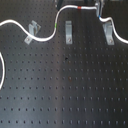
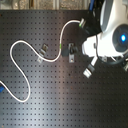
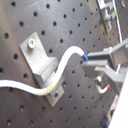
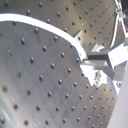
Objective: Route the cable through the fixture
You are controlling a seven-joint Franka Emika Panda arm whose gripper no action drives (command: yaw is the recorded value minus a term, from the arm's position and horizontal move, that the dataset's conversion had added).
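Jaws: clamped on the cable [image 3: 67,62], apparently, at the gripper [image 3: 92,64].
First wrist view only: cable lying across the fixture [image 3: 42,65].
First exterior view only: red band [image 1: 80,8] near breadboard's [image 1: 65,95] far edge.

Matt black board [image 1: 65,95] with regular small holes, faint sheen near the fixture [image 1: 109,33]. Brushed grey metal on the fixture, dull shine; same metal on the twin clip [image 1: 68,31] and the slanted clip [image 1: 33,31] beside it. Smooth white cable [image 1: 45,36], plastic-looking, with red band [image 1: 80,8] and green band [image 1: 55,23]. Glossy white shell on the arm [image 2: 112,37]. Grey matt fingers [image 3: 100,62].
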